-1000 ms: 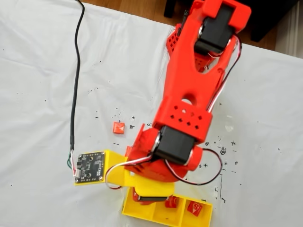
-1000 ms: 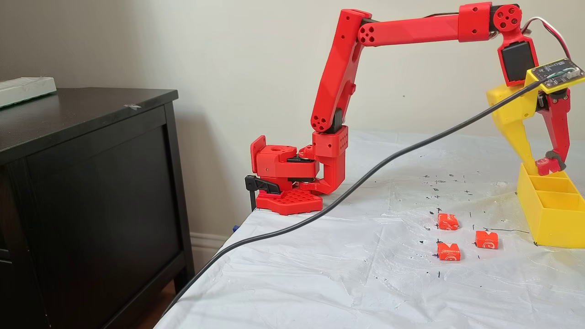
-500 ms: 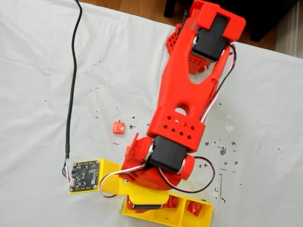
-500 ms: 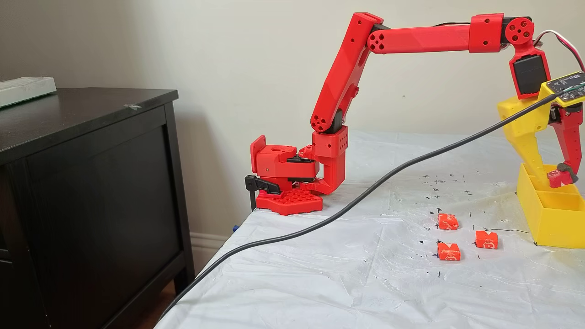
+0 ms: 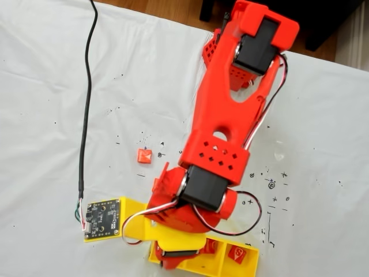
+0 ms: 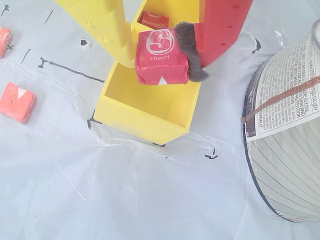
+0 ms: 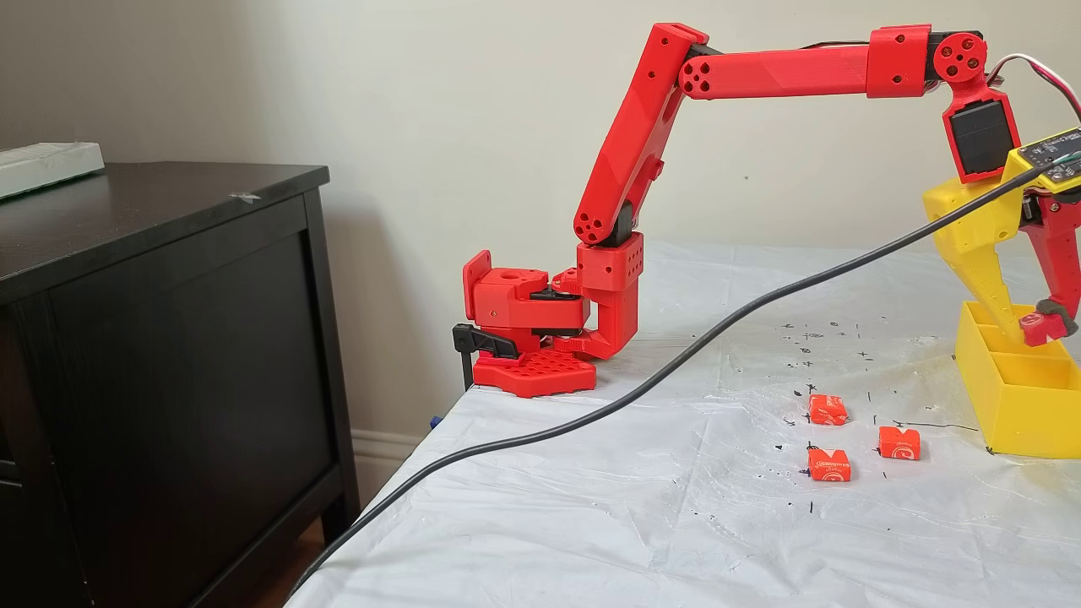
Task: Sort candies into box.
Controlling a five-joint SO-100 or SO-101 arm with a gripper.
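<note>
Three compartments in a row make up the yellow box, which sits at the right edge of the side fixed view and at the bottom edge of a fixed view from above. In the wrist view the nearest compartment is bare inside, and the next one farther along holds one red candy. From above, a candy lies in the right-end compartment, with another partly hidden under the arm in the middle one.

The hand is closed on a red cherry candy, pinched between the yellow finger and the red padded finger, directly over the near compartment and above its rim; in the side view it hangs over the box's near part.

On the white-covered tabletop, three loose candies lie left of the box in the side view: one farther back, one nearer and one to the right. A black cable crosses the tabletop well to the left of them. In the wrist view a round printed container stands near the box on the right, with bare tabletop in front.
</note>
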